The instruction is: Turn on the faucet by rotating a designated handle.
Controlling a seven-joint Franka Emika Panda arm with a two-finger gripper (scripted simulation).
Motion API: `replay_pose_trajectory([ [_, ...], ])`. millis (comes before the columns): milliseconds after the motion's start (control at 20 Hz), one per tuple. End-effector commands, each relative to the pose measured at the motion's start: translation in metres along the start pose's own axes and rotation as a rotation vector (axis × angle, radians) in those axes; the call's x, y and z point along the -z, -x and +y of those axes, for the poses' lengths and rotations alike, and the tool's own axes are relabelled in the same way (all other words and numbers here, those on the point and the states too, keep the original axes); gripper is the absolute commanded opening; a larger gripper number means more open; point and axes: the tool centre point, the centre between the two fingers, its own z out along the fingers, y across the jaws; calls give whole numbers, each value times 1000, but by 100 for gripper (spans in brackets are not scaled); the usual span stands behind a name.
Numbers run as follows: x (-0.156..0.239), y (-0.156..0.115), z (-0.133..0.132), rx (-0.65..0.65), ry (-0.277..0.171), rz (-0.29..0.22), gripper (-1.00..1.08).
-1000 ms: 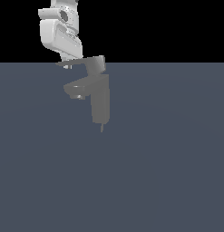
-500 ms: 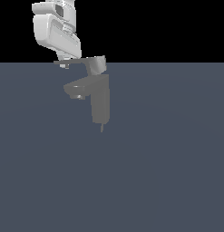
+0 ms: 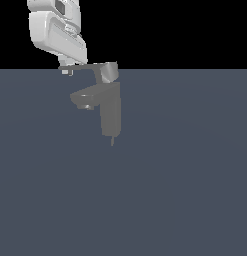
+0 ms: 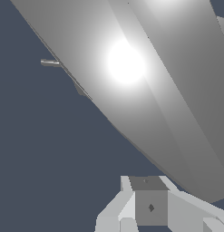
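Note:
The grey faucet (image 3: 111, 112) stands upright in the exterior view, its stubby spout (image 3: 84, 98) pointing to the exterior view's left. The handle (image 3: 84, 66) is a thin flat blade running left from the blocky cap (image 3: 109, 71). My gripper (image 3: 68, 71) hangs from the white arm (image 3: 55, 30) at the blade's far tip and looks to be touching it. In the wrist view the handle (image 4: 145, 86) fills most of the frame with a bright glare, and my fingertips (image 4: 150, 207) sit together just beside its edge, shut on nothing.
A plain dark grey floor (image 3: 185, 190) spreads around the faucet. A black background lies above the horizon line.
My arm has shifted a little toward the exterior view's left. The handle blade has swung slightly the same way with the gripper at its tip.

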Motion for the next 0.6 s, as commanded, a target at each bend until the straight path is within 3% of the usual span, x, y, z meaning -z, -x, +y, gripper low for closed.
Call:
replay_pose_trajectory([
  [0,0,-3,4,-1,1,2,-100],
  [550,1,-23,28,2,1,0,-100],
])
